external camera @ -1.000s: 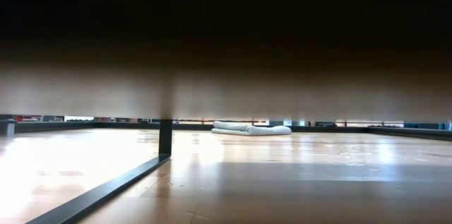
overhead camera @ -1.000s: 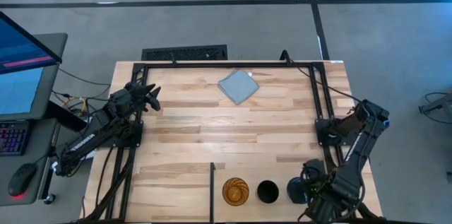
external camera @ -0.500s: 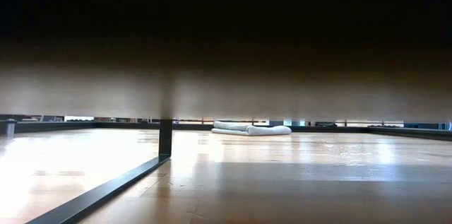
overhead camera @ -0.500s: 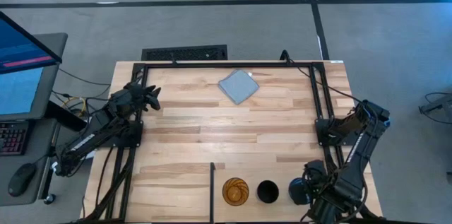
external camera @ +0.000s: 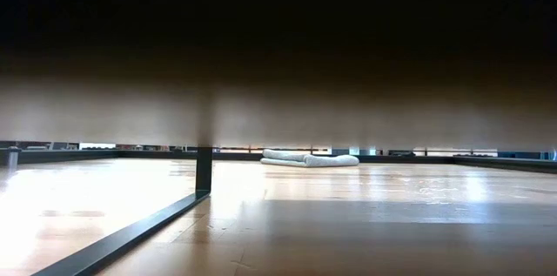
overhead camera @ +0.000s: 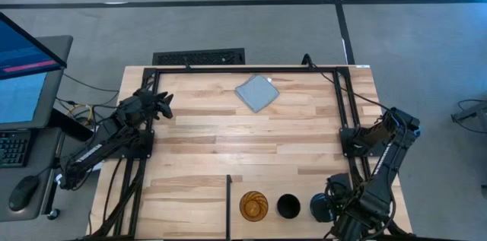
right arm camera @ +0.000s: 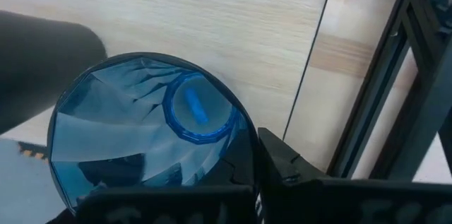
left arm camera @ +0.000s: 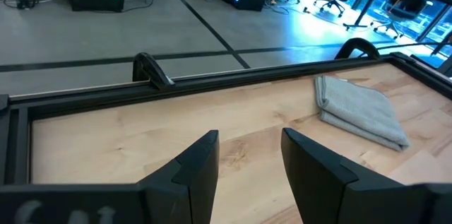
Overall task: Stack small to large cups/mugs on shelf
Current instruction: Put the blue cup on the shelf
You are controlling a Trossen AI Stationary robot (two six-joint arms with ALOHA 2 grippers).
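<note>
High view: three cups in a row on the shelf [overhead camera: 262, 188] at the near edge of the table [overhead camera: 251, 138], right of the short black divider bar [overhead camera: 229, 194]. Order from the divider: amber tumbler [overhead camera: 253, 205], black cup [overhead camera: 288, 206], blue cup [overhead camera: 320, 206]. Amber and black sit close but apart; blue is just beside black. Right gripper [overhead camera: 335, 195] is at the blue cup, arm folded along the table's right frame. Left gripper [overhead camera: 161, 103] is parked at the far-left edge, well apart from the cups. Grey-blue cloth [overhead camera: 256, 93] lies near the far edge, centre

Low view: mostly blocked by something dark and close. Under it, bare tabletop, the divider bar [external camera: 204, 168] and the folded cloth [external camera: 309, 158] far off. No cups or grippers distinguishable

Left wrist view: left gripper [left arm camera: 248, 159] fingers spread apart, nothing between them, hovering over bare wood. Cloth [left arm camera: 360, 111] ahead, the black frame rail [left arm camera: 212, 79] beyond it

Right wrist view: blue cup [right arm camera: 145, 139] fills the left-centre of the frame, seen from above, open side up, right at the gripper body. Black cup [right arm camera: 39, 61] touching or almost touching it. Can't tell whether the right fingers are clamped on the blue cup or free
</note>
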